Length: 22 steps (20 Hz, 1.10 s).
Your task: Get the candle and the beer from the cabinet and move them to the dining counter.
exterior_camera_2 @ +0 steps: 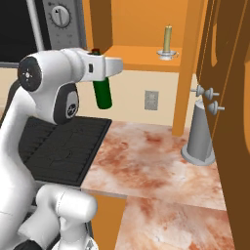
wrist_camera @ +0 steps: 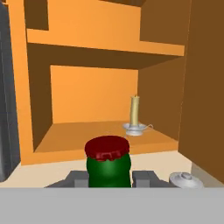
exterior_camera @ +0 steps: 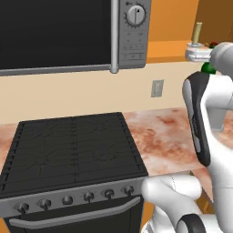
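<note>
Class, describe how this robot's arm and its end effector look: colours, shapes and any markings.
The arm is made of glossy white rounded shells with dark grey joint bands and oval dark panels. One round joint cap bears a small ring of dots. No cables show. The end effector has small, blocky dark grey fingertips.

A black stove point(exterior_camera: 73, 148) is set into the marbled counter point(exterior_camera: 166, 136), with a row of knobs point(exterior_camera: 77, 198) and a handle bar point(exterior_camera: 73, 217) along its steel front. Above it a microwave point(exterior_camera: 68, 34) is mounted, dark door at left, round dial point(exterior_camera: 135, 14) at right. A grey wall outlet point(exterior_camera_2: 151, 100) is seen on the cream backsplash. A grey canister point(exterior_camera_2: 199, 136) is stood upright on the counter, near the right edge; its domed lid point(wrist_camera: 186, 179) is seen in the hand view.
</note>
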### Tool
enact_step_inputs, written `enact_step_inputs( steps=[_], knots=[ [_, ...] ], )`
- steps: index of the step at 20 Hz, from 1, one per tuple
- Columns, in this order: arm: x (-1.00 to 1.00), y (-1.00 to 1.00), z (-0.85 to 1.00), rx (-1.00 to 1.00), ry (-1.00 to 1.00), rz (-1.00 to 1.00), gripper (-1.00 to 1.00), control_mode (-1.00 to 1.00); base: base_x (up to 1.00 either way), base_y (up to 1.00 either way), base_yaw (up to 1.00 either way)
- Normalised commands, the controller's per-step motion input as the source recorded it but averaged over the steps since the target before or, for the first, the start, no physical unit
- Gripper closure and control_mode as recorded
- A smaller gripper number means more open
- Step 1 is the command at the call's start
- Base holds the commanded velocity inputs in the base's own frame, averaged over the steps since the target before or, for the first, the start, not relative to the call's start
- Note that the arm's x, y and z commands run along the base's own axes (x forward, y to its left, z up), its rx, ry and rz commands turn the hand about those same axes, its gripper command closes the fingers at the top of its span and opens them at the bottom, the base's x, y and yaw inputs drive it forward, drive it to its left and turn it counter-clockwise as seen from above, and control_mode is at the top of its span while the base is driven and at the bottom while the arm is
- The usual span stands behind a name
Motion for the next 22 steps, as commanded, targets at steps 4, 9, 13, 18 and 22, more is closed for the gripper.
enact_step_inputs(
  steps=[4,9,13,18,22],
  knots=[
    [-0.85,0.29,0.0,0.0,0.14,0.02,1.0,-1.0,0.0,0.0,0.0],
    [-0.75,0.26,-0.15,0.0,0.1,0.04,1.0,-1.0,0.0,0.0,0.0],
    [-0.56,0.1,-0.26,0.01,0.01,0.09,1.0,-1.0,0.0,0.0,0.0],
    [-0.21,0.08,-0.22,0.0,0.0,0.07,1.0,-1.0,0.0,0.0,0.0],
    [0.0,0.11,-0.02,0.0,0.0,0.03,1.0,-1.0,0.0,0.0,0.0]
  ],
)
